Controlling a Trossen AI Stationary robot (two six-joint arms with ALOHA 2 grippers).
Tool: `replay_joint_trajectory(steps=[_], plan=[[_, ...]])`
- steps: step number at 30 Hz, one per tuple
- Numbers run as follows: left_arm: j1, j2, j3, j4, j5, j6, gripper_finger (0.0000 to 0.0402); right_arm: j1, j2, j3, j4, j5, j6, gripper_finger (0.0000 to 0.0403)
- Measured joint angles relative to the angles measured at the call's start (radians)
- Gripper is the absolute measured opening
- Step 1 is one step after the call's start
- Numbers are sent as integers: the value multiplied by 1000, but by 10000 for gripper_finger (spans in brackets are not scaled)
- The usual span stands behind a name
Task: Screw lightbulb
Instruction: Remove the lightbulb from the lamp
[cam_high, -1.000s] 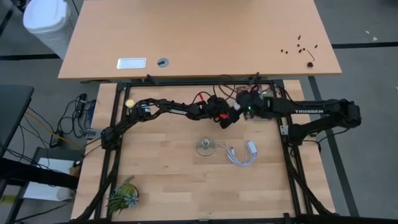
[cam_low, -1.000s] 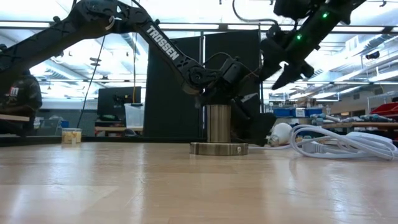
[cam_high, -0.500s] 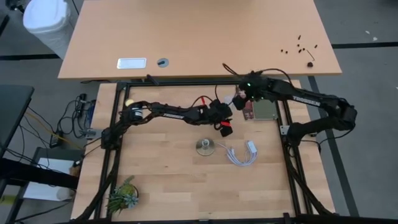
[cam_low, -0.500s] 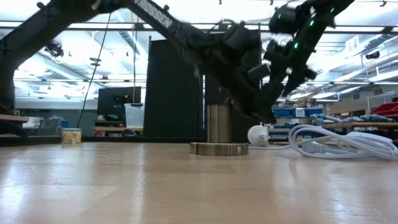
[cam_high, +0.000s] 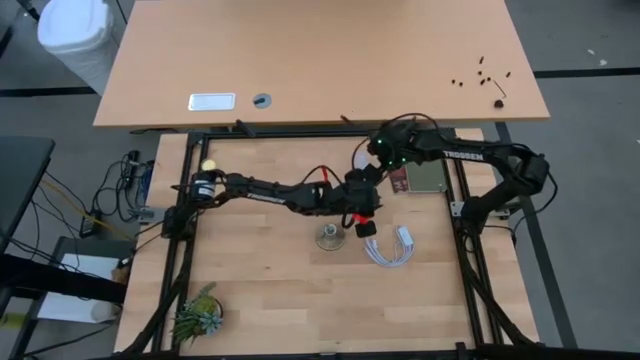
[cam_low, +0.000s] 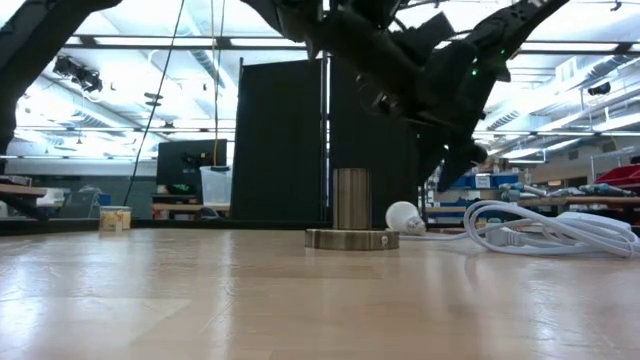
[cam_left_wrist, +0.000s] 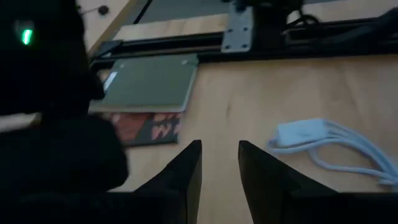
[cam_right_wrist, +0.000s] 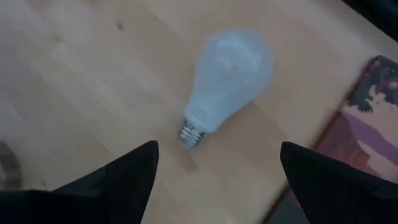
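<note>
Lightbulb (cam_right_wrist: 224, 81): seen lying on its side on the tabletop (cam_high: 260, 290), dome one way and threaded metal base the other; in the low view (cam_low: 403, 217) it is found just behind and beside the socket, held by nothing

Right gripper (cam_right_wrist: 217, 171): held above the lightbulb with its fingers spread wide on either side of it, not touching it; nothing is gripped

Left gripper (cam_left_wrist: 219, 168): raised over the tabletop near the white cable, its fingers parted by a narrow gap with nothing between them

Socket (cam_low: 351, 238): a flat metal disc with an upright cylinder, set on the tabletop near the middle (cam_high: 331, 237)

White cable (cam_high: 390, 247): coiled loosely on the tabletop just beside the socket

Picture card (cam_right_wrist: 367, 137): laid flat close to the lightbulb's dome, reddish and patterned

Small plant (cam_high: 197, 315): placed at the near left corner of the tabletop, well apart from both arms
</note>
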Motion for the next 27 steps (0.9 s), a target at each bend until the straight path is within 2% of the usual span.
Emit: replay_joint_trajectory(steps=[5,9,14,17,19,25,27], plan=[[-85,0,0,94,-19,40,110,50,48,0,-1,99,37,346],[-155,0,-1,230,-66,130,110,82,79,0,8,117,71,346],[-210,-3,-126,645,-53,236,110,129,105,0,25,173,97,346],[-223,-3,-222,837,-63,242,110,146,104,0,69,179,123,346],[-219,-11,-289,904,-112,233,110,150,104,0,70,184,137,346],[-223,-135,-486,942,-382,221,110,151,134,0,87,228,195,346],[-228,-193,-553,947,-412,214,110,153,158,0,105,236,210,346]])
